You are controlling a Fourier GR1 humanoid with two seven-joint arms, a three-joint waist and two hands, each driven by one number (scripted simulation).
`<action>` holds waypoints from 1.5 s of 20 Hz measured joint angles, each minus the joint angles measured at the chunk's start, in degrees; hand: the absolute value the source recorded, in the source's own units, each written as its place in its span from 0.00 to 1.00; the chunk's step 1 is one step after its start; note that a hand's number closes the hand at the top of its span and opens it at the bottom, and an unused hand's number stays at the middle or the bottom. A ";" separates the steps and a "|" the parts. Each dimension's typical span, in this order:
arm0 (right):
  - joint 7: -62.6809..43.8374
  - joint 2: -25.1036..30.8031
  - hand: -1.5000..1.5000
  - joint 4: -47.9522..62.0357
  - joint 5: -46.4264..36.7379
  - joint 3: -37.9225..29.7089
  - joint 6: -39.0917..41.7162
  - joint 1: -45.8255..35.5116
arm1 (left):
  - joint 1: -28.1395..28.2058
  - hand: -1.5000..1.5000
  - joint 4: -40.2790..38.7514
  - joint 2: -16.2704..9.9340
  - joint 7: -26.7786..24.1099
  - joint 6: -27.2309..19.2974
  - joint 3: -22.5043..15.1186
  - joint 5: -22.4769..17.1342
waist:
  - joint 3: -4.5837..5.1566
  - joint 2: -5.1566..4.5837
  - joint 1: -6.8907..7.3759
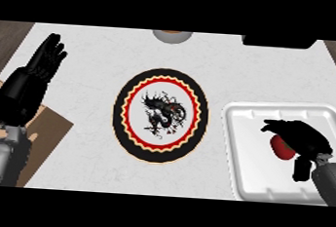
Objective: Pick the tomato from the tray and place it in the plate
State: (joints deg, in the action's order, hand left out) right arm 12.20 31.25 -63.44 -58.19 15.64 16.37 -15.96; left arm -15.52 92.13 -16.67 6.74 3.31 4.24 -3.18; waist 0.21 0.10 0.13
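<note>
**Right robot hand curled over the tomato in the tray**

We take the plate (160, 115) as our landmark: a round plate with a black rim, a red and cream scalloped ring and a dark dragon figure in its middle, lying flat near the centre of the pale surface (96, 42).

To the right of the plate, apart from it, we see a white tray (244, 149) with rounded corners and a raised rim. Inside it lies the tomato (282, 147) — red, and only partly in sight, because the right robot hand (302, 138) sits over it. That hand comes in from the lower right on its grey forearm, its black fingers bent down and around the tomato, the thumb showing below the fruit. We read the fingers as curled round the tomato; we cannot tell whether it is lifted off the tray floor or resting on it. The tomato is within the tray's rim, not on the plate.

To the left of the plate, well apart from it, the left robot hand (44, 59) is open with its fingers straight and pointing up the view, holding nothing — it rests near the surface's left edge.

Beyond the plate, at the far edge of the surface, we see a small round grey object (172, 35), cut off by the view, and further right a dark object (279, 42), also cut off.
</note>
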 measured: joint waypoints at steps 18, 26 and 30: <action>-32.82 -9.44 1.00 -24.57 -1.23 -15.71 -22.18 27.69 | 4.26 0.50 1.30 -1.29 0.03 -0.30 3.52 -0.46 | 0.40 1.31 -5.04; -39.60 -16.47 1.00 -55.24 -5.37 -5.00 -21.85 38.33 | 3.41 0.50 2.59 -0.62 0.78 -0.09 2.29 -0.16 | 0.05 0.64 -2.75; -42.41 -20.79 1.00 -65.70 -8.08 3.24 -20.92 38.26 | 2.96 0.50 2.15 -0.25 0.18 0.31 1.80 -0.02 | -0.02 0.38 -1.64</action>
State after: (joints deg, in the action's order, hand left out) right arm -30.21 10.46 -129.14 -66.26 18.88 -4.55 22.31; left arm -12.57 94.29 -16.92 6.92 3.61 6.03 -3.20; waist 0.19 0.48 -1.51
